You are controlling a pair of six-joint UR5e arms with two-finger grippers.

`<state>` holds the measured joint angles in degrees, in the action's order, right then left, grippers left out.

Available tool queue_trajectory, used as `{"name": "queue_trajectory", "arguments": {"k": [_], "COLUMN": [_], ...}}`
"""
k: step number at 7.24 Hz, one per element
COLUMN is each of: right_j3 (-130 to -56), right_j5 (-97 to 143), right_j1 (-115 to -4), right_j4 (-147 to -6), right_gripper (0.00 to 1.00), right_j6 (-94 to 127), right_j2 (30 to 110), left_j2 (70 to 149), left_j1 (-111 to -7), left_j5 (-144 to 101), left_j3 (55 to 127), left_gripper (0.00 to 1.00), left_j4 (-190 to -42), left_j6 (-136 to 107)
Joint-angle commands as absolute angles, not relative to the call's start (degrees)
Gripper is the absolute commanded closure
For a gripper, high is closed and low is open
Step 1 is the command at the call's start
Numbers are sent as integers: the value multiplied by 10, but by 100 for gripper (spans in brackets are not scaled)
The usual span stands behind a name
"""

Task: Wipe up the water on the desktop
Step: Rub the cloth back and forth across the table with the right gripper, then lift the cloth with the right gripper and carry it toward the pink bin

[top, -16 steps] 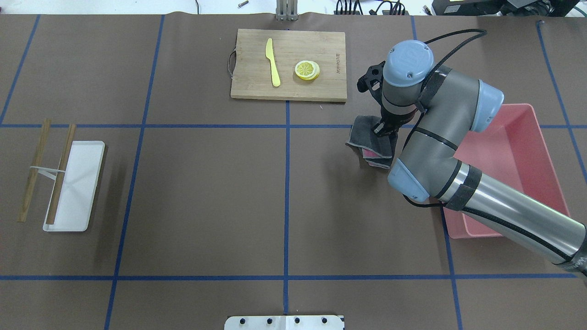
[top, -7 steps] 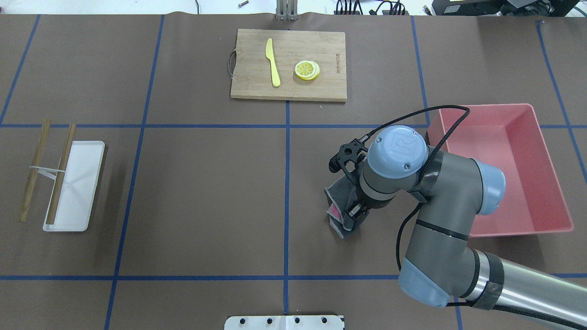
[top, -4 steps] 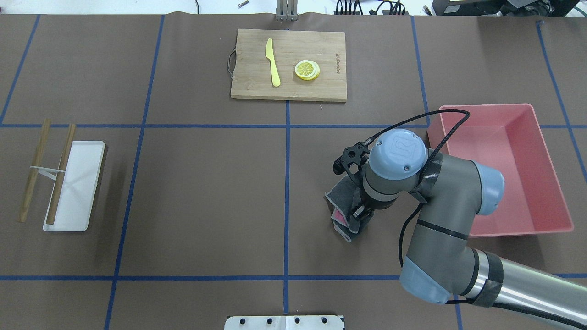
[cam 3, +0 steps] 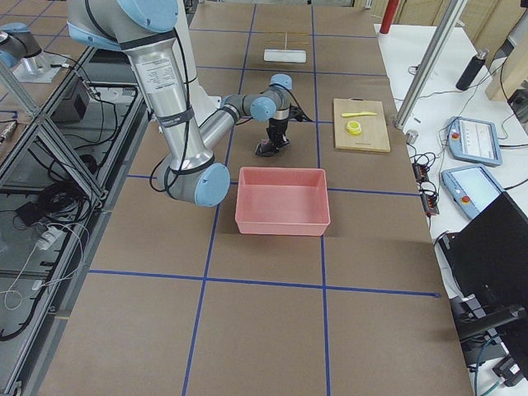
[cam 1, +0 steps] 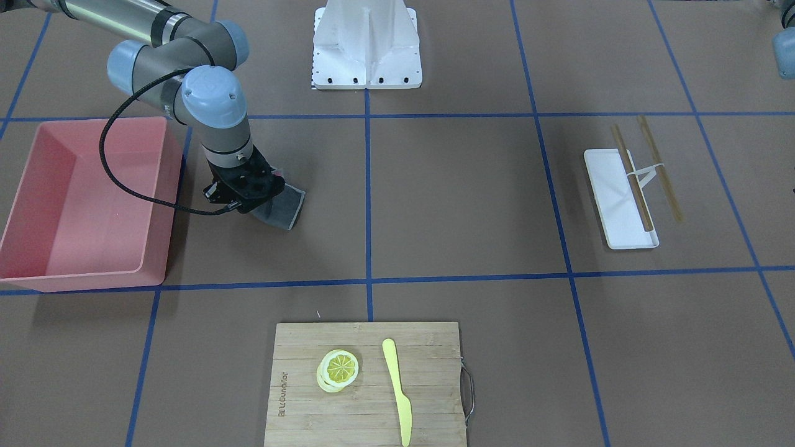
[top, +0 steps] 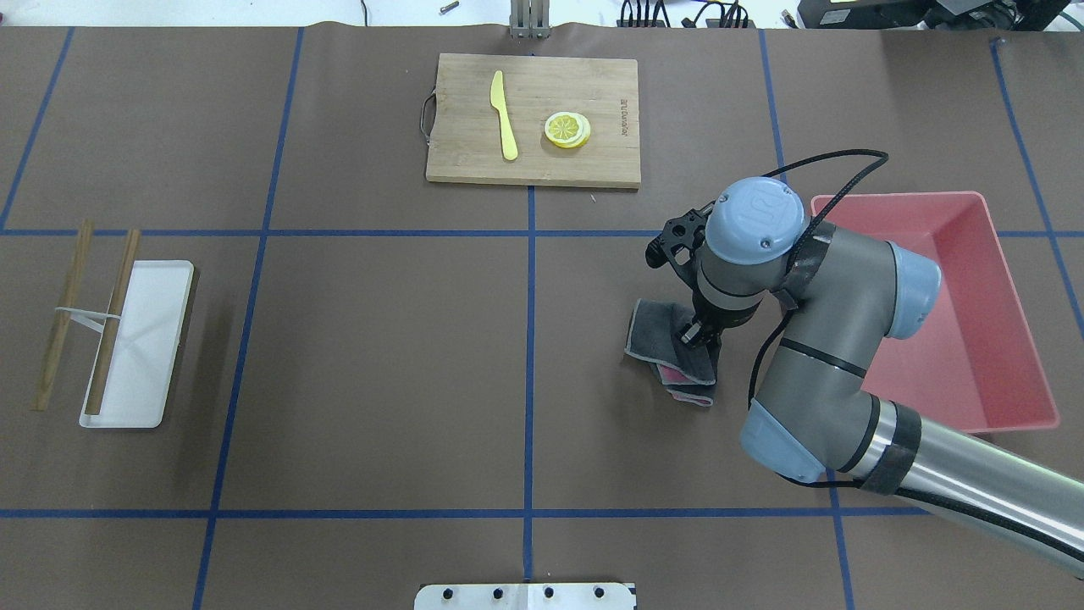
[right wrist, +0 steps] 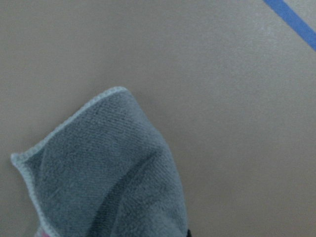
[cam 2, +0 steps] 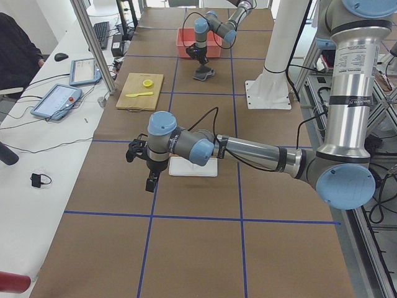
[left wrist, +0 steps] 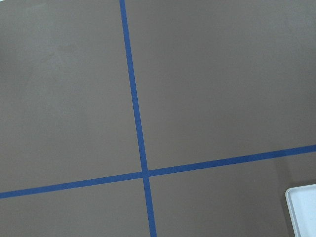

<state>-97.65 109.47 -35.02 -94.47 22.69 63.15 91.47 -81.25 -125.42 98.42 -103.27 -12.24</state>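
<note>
The desktop (top: 381, 356) is a brown tabletop with a blue tape grid, and I see no water on it. My right gripper (top: 699, 335) is shut on a grey cloth with a pink inner side (top: 656, 335) and presses it onto the desktop left of the pink bin. The gripper (cam 1: 248, 195) and cloth (cam 1: 282, 211) also show in the front-facing view. The cloth's corner (right wrist: 108, 168) fills the lower left of the right wrist view. My left gripper (cam 2: 151, 183) shows only in the exterior left view, hanging over the desktop beside the white tray; I cannot tell whether it is open or shut.
A pink bin (top: 940, 313) stands right of the cloth. A bamboo cutting board (top: 533, 161) with a yellow knife (top: 504, 114) and a lemon slice (top: 567, 129) lies at the far middle. A white tray (top: 135, 339) with wooden sticks (top: 110, 322) lies at the left.
The right gripper first dragged the cloth toward the robot's side, then pushed it back away and slightly right. The cloth stays gripped. Nothing else has moved.
</note>
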Motion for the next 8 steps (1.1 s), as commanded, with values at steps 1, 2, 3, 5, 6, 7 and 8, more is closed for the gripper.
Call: {"name": "queue_trajectory", "arguments": {"k": [1, 2, 3, 5, 6, 7, 8], "right_j3": [-929, -919, -912, -923, -937, -965, -989], "right_j5": [1105, 1109, 1109, 1111, 1131, 1152, 1176], "right_j1": [-404, -421, -433, -459, -483, -509, -547], "right_j4": [-945, -944, -944, -905, -887, -887, -895], "right_gripper": [100, 100, 100, 100, 100, 100, 100], "right_j6": [196, 189, 189, 193, 194, 194, 193], "right_j2": [605, 599, 586, 571, 573, 575, 577], "left_j2": [915, 918, 922, 924, 922, 917, 906], "left_j1": [-812, -812, -812, -812, -813, -814, -817], "left_j5": [-1254, -1255, -1255, -1255, -1255, -1255, -1255], "left_j3": [984, 985, 984, 984, 984, 984, 980], "left_gripper": [1, 1, 1, 1, 1, 1, 1], "left_j4": [-1033, -1032, -1029, -1028, -1028, -1027, -1026], "left_j6": [-123, -124, -124, -124, -124, -123, -120]}}
